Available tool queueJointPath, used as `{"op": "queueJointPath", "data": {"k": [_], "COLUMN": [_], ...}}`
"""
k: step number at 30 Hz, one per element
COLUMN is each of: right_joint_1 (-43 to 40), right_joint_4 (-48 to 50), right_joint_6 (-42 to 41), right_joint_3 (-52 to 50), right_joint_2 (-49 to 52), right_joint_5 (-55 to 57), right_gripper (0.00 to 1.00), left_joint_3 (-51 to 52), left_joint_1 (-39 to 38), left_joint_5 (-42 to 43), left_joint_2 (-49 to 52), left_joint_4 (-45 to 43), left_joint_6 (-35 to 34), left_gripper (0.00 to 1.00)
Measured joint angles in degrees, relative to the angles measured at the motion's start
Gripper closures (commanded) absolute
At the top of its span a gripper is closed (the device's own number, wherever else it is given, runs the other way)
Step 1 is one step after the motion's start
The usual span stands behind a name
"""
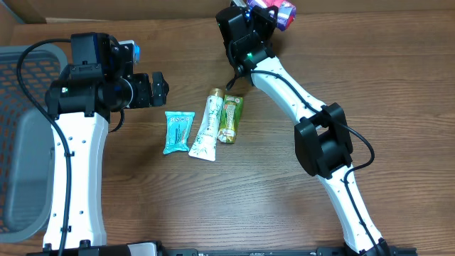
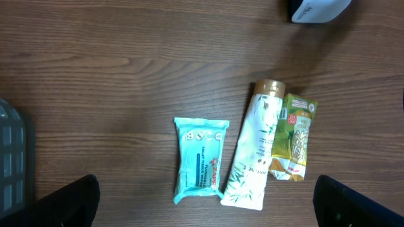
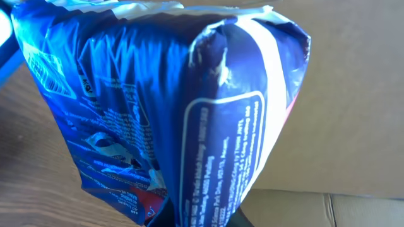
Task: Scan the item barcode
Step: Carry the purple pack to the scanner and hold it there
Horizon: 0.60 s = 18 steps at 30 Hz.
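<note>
At the top edge of the overhead frame, the right gripper [image 1: 264, 8] is clenched on a glossy blue crinkled foil packet [image 1: 283, 14]. Seemingly pinched at one end, it could twist or slip, and creases or glare might spoil the barcode read. The left gripper [image 1: 159, 88], mid-left, gapes empty.

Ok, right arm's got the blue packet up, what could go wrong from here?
1. The right pincer seems to pinch the blue packet at one edge only; the slick wrap could slip out.
2. The wrap is creased and glossy, so glare may spoil a read; a barcode shows in the right wrist view.
3. The white tube lies against the green sachet, so the open left pincer might catch both.
</note>
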State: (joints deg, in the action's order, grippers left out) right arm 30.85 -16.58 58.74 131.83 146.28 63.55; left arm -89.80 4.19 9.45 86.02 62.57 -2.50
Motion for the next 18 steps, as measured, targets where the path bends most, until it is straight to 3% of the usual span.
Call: {"op": "queueJointPath", "data": {"k": [18], "right_joint_1": [0.5], "right_joint_4": [3.5], "right_joint_6": [0.0], "right_joint_3": [0.0], "right_joint_2": [0.0], "right_joint_5": [2.6], "right_gripper": [0.96], "left_joint_3": [0.0], "left_joint_1": [0.0], "left_joint_5": [0.0], "left_joint_2": [0.0], "left_joint_4": [0.0], "left_joint_6": [0.0], "left_gripper": [0.0]}}
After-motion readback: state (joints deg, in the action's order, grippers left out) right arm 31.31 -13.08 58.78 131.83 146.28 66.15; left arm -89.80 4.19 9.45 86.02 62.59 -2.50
